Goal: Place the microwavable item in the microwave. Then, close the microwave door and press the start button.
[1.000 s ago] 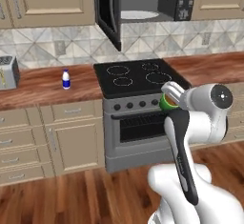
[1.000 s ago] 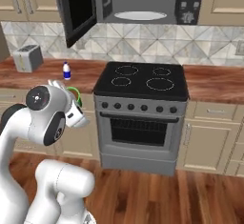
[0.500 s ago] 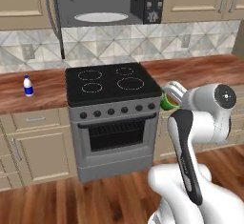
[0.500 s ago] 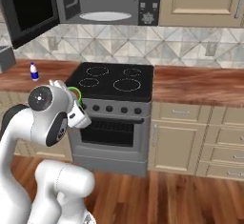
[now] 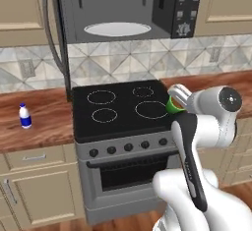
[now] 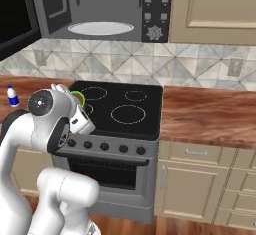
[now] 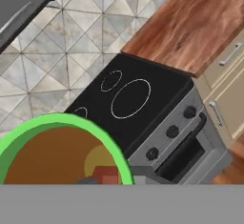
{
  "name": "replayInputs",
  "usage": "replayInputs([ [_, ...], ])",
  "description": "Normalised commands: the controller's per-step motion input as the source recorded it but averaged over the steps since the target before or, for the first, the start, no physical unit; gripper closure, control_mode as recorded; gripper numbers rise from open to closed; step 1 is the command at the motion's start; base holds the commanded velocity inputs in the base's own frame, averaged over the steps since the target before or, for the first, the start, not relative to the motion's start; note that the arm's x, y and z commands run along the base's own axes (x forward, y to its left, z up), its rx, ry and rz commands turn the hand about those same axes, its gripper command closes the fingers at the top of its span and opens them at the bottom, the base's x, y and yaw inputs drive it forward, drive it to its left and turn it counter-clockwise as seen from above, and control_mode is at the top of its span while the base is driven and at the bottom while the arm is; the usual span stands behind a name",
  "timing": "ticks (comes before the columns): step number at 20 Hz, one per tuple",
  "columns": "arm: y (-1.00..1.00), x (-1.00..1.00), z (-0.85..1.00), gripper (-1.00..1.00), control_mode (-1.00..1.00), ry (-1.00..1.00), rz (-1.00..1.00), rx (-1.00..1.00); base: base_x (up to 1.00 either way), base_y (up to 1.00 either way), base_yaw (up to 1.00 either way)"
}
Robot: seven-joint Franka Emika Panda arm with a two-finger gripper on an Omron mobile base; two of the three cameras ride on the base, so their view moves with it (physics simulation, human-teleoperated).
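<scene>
My end effector [image 5: 175, 102]: pinching the green cup [image 5: 173, 105] | held over stove [image 5: 118, 112] edge | microwave [image 5: 123, 14] door open above

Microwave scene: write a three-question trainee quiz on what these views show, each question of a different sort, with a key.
1. True or false: the microwave door stands open.
2. Multiple choice: what is the gripper shut on? A) the white bottle B) the green cup C) an oven knob
3. Fill in: inside the microwave, the white round ______ carries nothing.

Key
1. True; the cavity is exposed in both base views.
2. B; the cup sits at the hand, above the stove, and its green rim shows close up in the hand view.
3. Turntable.
</scene>
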Motion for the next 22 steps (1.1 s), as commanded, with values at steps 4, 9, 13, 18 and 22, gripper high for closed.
replayInputs([
  [4,0.00,0.00,0.00,1.00,1.00,0.00,0.00,0.00,0.81,0.00,0.13],
  [9,0.00,0.00,0.00,1.00,1.00,0.00,0.00,0.00,0.36,0.00,0.20],
  [13,0.00,0.00,0.00,1.00,1.00,0.00,0.00,0.00,0.29,0.00,0.20],
  [18,0.00,0.00,0.00,1.00,1.00,0.00,0.00,0.00,0.53,-0.01,0.17],
  [22,0.00,0.00,0.00,1.00,1.00,0.00,0.00,0.00,0.53,-0.08,0.13],
])
